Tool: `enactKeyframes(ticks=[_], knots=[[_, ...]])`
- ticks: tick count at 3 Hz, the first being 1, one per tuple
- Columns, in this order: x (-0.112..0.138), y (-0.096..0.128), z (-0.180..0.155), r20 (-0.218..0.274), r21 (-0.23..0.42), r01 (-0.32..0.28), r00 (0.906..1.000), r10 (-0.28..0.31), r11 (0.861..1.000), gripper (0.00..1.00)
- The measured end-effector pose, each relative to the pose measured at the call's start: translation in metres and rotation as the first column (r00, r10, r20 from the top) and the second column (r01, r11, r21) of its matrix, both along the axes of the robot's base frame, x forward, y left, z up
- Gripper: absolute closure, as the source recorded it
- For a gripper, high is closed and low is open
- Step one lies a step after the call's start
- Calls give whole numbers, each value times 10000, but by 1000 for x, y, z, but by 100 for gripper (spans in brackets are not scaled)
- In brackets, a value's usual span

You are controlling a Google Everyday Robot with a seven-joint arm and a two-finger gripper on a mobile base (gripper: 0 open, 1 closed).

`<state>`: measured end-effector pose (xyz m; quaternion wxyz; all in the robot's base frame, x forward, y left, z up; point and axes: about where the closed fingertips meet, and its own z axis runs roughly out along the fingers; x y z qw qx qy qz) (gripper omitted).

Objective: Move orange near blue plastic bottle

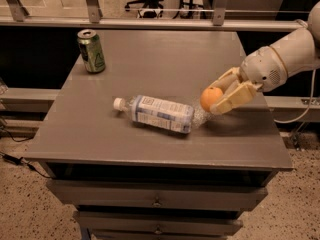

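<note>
The robot's beige two-finger end effector point(218, 97), reaching in from the right, clasps a small round orange fruit point(209, 98) between its fingers. The fruit sits just beside the base end of a clear bluish plastic bottle point(157, 114), which lies on its side with its white cap pointing left, midway across the grey surface point(150, 69). Whether the fruit touches the surface cannot be told. A green drink can point(92, 50) stands upright at the far left corner, well apart.
</note>
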<state>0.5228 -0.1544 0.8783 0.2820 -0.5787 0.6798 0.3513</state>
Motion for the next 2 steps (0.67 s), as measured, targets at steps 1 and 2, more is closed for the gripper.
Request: enactKeyframes(ticks=[1, 2], knots=[[-8, 6, -13, 208, 167, -268, 9994, 264, 9995, 100], [-14, 11, -26, 470, 372, -416, 9981, 399, 9984, 80]])
